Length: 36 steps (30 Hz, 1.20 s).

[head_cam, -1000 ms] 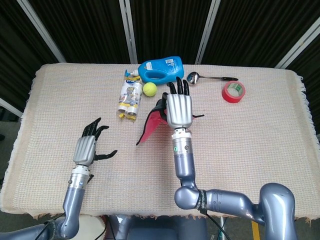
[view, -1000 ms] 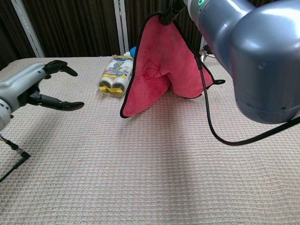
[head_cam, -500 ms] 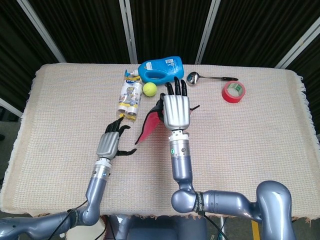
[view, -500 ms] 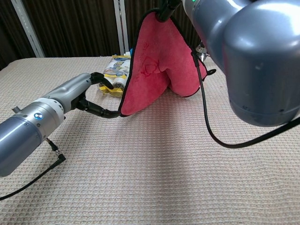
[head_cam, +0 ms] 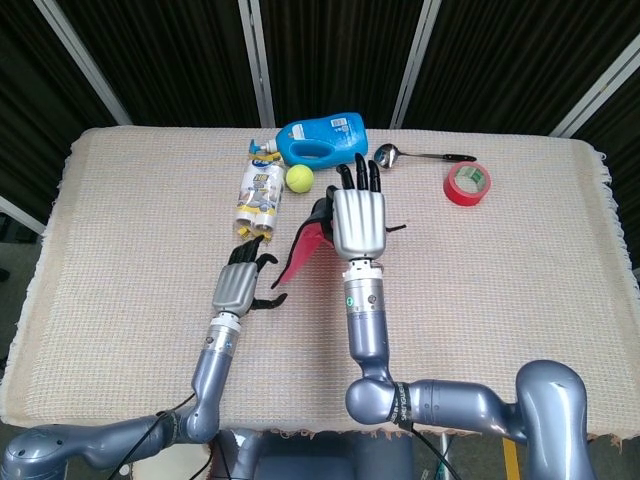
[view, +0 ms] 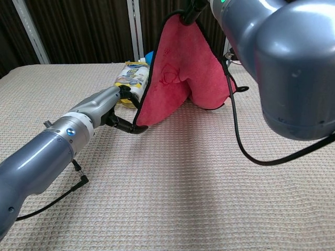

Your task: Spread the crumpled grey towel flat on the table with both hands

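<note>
The towel (view: 180, 73), red here rather than grey, is held up by a corner in the right hand (head_cam: 357, 222) at frame centre. Its lower corner is reached by the left hand (head_cam: 240, 287), fingers parted, apparently not yet pinching. A grip there, then a sideways pull, is judged next.

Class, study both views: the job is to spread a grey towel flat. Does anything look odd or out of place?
Yes. The only cloth in view is a red towel with dark edging, not grey. The right hand holds it up by its top, hanging in folds, while the left hand reaches its lower corner.
</note>
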Available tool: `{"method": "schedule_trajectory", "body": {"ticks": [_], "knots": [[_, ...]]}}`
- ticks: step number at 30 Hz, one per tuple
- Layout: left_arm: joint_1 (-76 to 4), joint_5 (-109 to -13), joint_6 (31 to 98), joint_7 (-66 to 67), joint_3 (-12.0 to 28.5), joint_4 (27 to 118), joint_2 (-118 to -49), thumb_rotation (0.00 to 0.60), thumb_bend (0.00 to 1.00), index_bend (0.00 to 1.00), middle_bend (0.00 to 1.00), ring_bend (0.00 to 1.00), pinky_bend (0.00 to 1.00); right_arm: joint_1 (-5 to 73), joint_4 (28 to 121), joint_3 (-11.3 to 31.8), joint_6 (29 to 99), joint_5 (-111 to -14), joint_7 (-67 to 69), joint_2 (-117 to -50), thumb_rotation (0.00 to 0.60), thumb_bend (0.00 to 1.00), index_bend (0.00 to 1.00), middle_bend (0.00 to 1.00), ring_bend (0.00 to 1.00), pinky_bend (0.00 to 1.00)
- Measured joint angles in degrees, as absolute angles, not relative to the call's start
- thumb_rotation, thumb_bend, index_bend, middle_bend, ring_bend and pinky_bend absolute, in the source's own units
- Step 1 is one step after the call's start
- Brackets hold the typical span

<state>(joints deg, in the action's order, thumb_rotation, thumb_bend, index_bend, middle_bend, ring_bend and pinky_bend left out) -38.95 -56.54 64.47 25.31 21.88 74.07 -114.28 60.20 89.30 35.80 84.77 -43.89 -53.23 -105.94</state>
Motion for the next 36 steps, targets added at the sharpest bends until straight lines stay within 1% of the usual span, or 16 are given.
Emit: {"method": "schedule_trajectory", "body": {"ticks": [2,9,13,20,36], "knots": [[-39.2,-56.7,64.7,24.8,21.9,73.2,-114.6,0.6,0.27,0.38,0.02,0.0,0.06,60.1,89.6,35.7,84.9,-43.8,-53.0,-105.7,0.6,0.5,0.69,0.26,0.08,0.1],[-40.0,-57.7,65.0,22.5,22.2,71.9,-115.0,0.6,0.32,0.5,0.03,0.0,0.06,59.8,90.3,35.1,85.4,-43.5,-52.8,-104.9,0.6,0.5,0.69,0.26,0.08,0.1],[-40.4,-57.9,64.9,22.0,22.2,71.7,-115.0,0.6,0.37,0.54,0.03,0.0,0.06,59.7,90.5,34.9,85.7,-43.2,-52.6,-104.6,0.6,0.5,0.69,0.26,0.08,0.1],[-40.8,-58.0,64.7,21.9,22.0,71.9,-114.4,0.6,0.45,0.57,0.04,0.0,0.06,59.7,90.5,34.6,85.9,-43.0,-52.4,-104.2,0.6,0.5,0.69,0.26,0.08,0.1],[-41.5,-58.6,64.5,21.3,21.4,71.7,-112.9,0.6,0.51,0.58,0.05,0.0,0.06,59.5,90.7,33.6,86.1,-42.5,-51.5,-103.6,0.6,0.5,0.69,0.26,0.08,0.1]]}}
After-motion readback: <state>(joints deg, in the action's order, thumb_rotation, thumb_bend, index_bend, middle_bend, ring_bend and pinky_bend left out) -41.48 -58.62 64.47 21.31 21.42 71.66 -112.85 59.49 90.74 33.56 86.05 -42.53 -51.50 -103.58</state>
